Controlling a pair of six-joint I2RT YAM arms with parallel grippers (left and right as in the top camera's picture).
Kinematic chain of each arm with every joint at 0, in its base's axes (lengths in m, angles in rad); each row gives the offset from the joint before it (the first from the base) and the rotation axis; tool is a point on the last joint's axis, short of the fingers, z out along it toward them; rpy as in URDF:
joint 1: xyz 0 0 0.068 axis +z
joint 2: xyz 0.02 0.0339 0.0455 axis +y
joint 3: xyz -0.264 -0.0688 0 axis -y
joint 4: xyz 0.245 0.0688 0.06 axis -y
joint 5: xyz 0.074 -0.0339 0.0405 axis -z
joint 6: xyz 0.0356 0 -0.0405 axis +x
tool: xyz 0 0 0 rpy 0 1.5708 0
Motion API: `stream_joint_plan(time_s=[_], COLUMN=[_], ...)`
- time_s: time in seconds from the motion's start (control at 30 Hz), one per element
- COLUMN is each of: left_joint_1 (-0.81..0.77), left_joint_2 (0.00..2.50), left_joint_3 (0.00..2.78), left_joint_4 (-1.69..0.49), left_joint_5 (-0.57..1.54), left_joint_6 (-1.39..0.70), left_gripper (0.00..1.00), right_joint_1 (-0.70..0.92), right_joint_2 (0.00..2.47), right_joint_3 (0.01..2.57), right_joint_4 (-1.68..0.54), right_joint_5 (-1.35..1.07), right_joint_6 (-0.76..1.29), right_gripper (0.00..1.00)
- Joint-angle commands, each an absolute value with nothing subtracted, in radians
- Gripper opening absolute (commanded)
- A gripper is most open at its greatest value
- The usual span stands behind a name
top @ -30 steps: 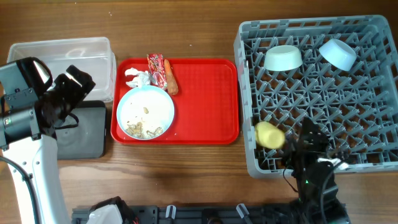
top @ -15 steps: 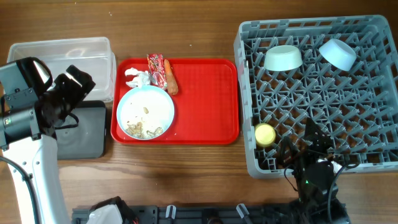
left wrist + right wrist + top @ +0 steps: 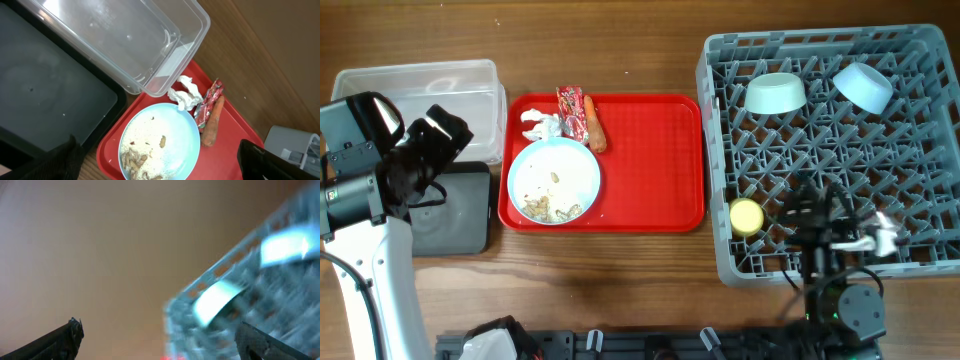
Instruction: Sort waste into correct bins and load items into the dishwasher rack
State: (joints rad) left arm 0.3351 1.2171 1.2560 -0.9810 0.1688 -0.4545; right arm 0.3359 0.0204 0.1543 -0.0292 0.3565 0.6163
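Brown wooden table point(image 3: 640, 45) carries two bins at the left: a clear rectangular plastic tub point(image 3: 420, 85) and, touching its near side, a shallower black tray-like bin point(image 3: 460, 210). Beside them one flat red tray point(image 3: 655, 160) holds one round pale blue plate point(image 3: 565, 165) scattered with beige food crumbs point(image 3: 550, 207). Along the plate's far edge lie one crumpled white tissue point(image 3: 542, 126), one red-and-white printed wrapper point(image 3: 570, 108) and one orange carrot piece point(image 3: 593, 130).

At the right, the large square grey pegged dishwasher rack point(image 3: 712, 150) contains three dishes: a pale green bowl point(image 3: 775, 93) and a small pale blue bowl point(image 3: 863, 87) along its far side, and a yellow cup point(image 3: 747, 216) at its near left corner.

The left gripper point(image 3: 157, 145) hangs over the bins, fingers spread wide and holding nothing. The right gripper point(image 3: 157, 327), blurred, is above the rack's near side, its fingers likewise apart with nothing between them.
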Motion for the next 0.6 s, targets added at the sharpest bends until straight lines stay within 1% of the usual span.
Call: stream_joint_plan(time_s=[0.0, 0.07, 0.17, 0.23, 0.37, 0.5, 0.57], left_joint_1=[0.339, 0.339, 0.339, 0.339, 0.339, 0.339, 0.339], left_joint_2=[1.214, 1.214, 1.214, 1.214, 1.214, 1.214, 1.214], left_joint_3=[1.264, 1.264, 1.264, 1.264, 1.264, 1.264, 1.264], left_joint_4=[-0.979, -0.979, -0.979, -0.979, -0.979, -0.979, -0.979], left_joint_5=[0.162, 0.162, 0.162, 0.162, 0.162, 0.162, 0.162], left_joint_6=[-0.456, -0.456, -0.456, -0.456, -0.456, -0.456, -0.456], left_gripper=[1.0, 1.0, 1.0, 1.0, 1.0, 1.0, 1.0], right_joint_1=[0.332, 0.332, 0.332, 0.332, 0.332, 0.332, 0.332], right_joint_2=[0.017, 0.017, 0.017, 0.017, 0.017, 0.017, 0.017], right_joint_3=[0.156, 0.156, 0.156, 0.156, 0.156, 0.156, 0.159], right_joint_4=[-0.094, -0.136, -0.105, -0.141, -0.317, -0.583, -0.604], right_joint_5=[0.161, 0.024, 0.021, 0.021, 0.021, 0.02, 0.021], right_joint_6=[-0.071, -0.159, -0.23, -0.266, -0.265, -0.265, -0.265], right_gripper=[1.0, 1.0, 1.0, 1.0, 1.0, 1.0, 1.0])
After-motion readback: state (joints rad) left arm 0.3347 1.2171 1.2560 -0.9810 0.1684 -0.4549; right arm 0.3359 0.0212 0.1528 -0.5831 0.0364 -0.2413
